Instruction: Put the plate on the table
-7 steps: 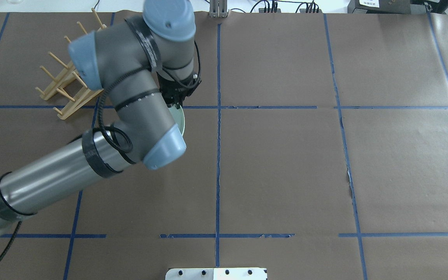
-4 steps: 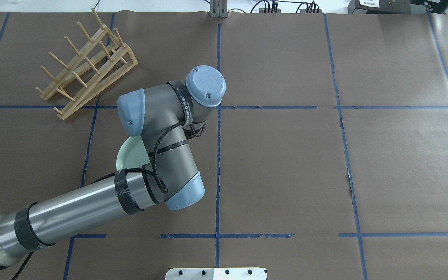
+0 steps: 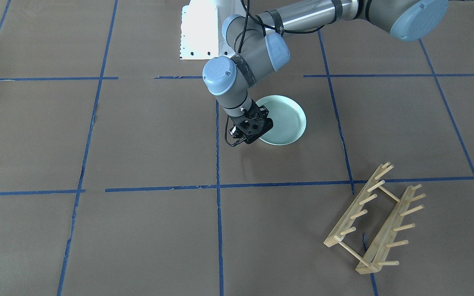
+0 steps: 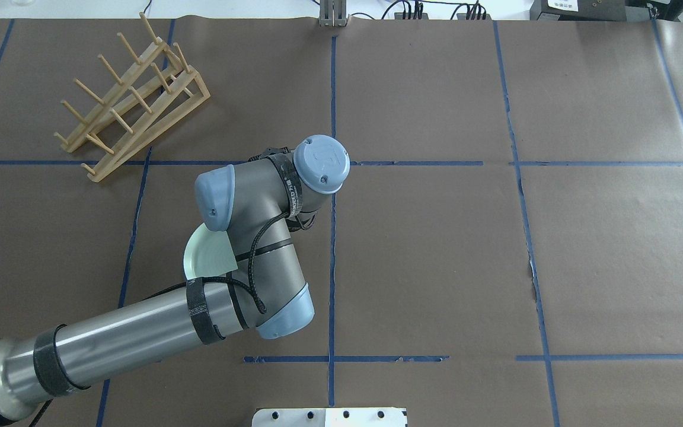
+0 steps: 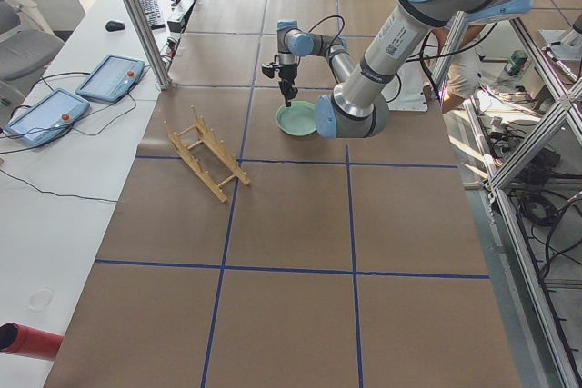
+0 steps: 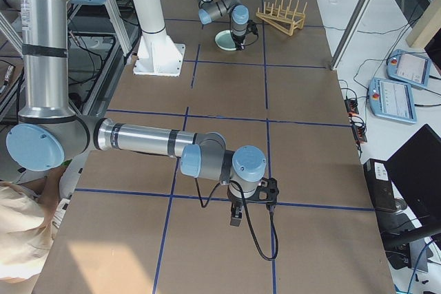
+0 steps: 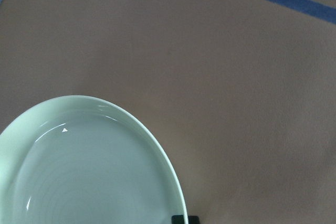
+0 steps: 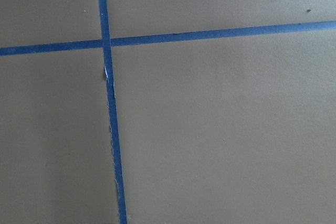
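Down near the middle of the surface (image 3: 138, 135), we see the plate (image 3: 284, 117) lying flat on the brown paper, well apart from the wooden rack (image 3: 375, 220). Now the left jaws sit right at its rim, and they are nearly shut, though we cannot tell whether they pinch it. Far off, the right jaws hang above a tape crossing (image 8: 106, 43); we cannot tell whether they are shut or stand spread.

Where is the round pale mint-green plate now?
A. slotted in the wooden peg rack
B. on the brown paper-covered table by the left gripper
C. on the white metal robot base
B: the plate lies low on the table at the left gripper, well apart from the wooden peg rack.
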